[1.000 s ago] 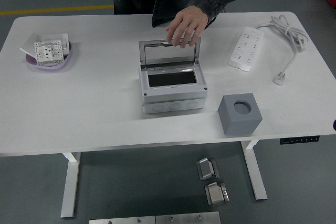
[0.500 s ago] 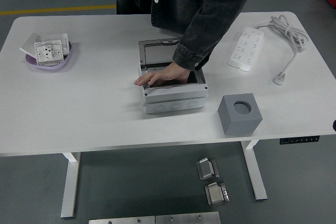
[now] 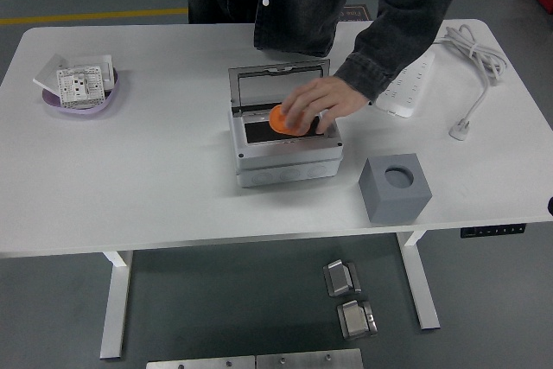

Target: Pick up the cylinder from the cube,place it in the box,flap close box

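Note:
A grey box (image 3: 285, 162) stands mid-table with its clear lid (image 3: 278, 85) raised upright. A person at the far side holds an orange cylinder (image 3: 285, 120) in one hand (image 3: 318, 101) just above the box's open top. To the right, near the front edge, sits a grey cube (image 3: 395, 187) with an empty round hole in its top. Neither robot hand shows; only a dark sliver sits at the right edge (image 3: 549, 206).
A white power strip (image 3: 404, 81) with its coiled cable (image 3: 471, 49) lies at the back right. A purple dish (image 3: 82, 97) carrying a white socket plate sits at the far left. The person's torso leans over the table's far edge.
The person's hand went from the lid's top down into the box, then came up holding the orange cylinder above the opening.

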Controlling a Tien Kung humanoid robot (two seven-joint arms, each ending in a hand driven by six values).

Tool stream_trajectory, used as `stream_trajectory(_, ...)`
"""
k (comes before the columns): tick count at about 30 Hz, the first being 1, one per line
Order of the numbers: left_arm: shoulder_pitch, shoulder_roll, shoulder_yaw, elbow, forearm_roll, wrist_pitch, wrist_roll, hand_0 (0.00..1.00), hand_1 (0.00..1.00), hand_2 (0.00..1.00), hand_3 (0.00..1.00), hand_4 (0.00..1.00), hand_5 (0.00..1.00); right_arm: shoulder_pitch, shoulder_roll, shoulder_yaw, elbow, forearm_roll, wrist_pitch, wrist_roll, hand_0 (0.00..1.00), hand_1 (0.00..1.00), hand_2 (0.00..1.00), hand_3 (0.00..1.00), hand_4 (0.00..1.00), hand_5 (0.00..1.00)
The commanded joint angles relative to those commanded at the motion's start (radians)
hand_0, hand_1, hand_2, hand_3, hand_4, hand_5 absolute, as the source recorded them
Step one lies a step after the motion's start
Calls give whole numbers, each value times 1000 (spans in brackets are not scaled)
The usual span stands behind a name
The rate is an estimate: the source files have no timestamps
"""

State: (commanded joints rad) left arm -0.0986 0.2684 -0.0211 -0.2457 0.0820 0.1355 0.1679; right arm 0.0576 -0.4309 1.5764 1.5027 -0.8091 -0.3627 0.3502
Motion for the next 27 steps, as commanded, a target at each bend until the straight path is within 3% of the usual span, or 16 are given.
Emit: stream_trajectory(27, -2, 0, -5, 0, 8, 0, 2, 663, 655, 632, 656, 608, 466, -10, 15, -34, -12, -35, -24, -7, 954, 826, 813, 971, 718, 442)
